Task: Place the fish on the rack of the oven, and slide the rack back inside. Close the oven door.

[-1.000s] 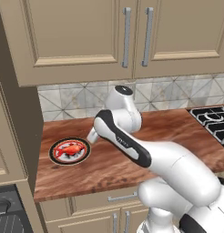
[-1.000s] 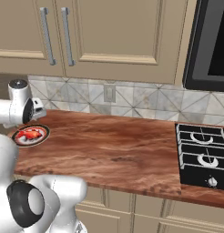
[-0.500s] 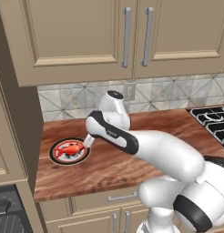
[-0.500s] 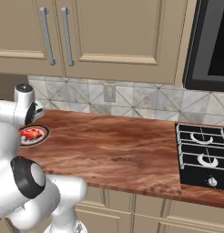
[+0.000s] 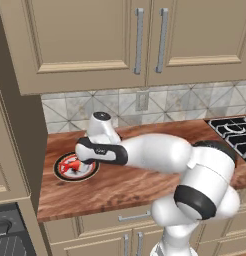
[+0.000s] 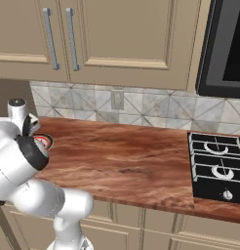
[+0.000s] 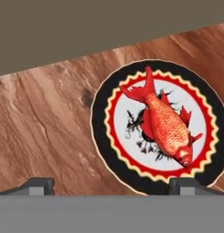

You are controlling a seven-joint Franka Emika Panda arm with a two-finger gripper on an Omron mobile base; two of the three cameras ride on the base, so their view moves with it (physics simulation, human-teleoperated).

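Since the earlier frames, the arm has swung further left and lower, and its wrist now hangs over the plate (image 5: 75, 167) at the left end of the tabletop (image 5: 125, 182). From the hand camera I see the fish (image 7: 161, 120) lying flat on the plate (image 7: 104, 136), tail toward the top of that view and head toward the lower right. The claw (image 7: 111, 186) is open: its two tips stand wide apart, one over bare wood, the other at the plate's rim, and neither touches the fish. From the left base camera the fish (image 5: 71, 163) shows red beside the wrist. From the right base camera I see the plate (image 6: 44, 141) partly hidden behind the arm, and the cooktop (image 6: 217, 168) well apart at the right.
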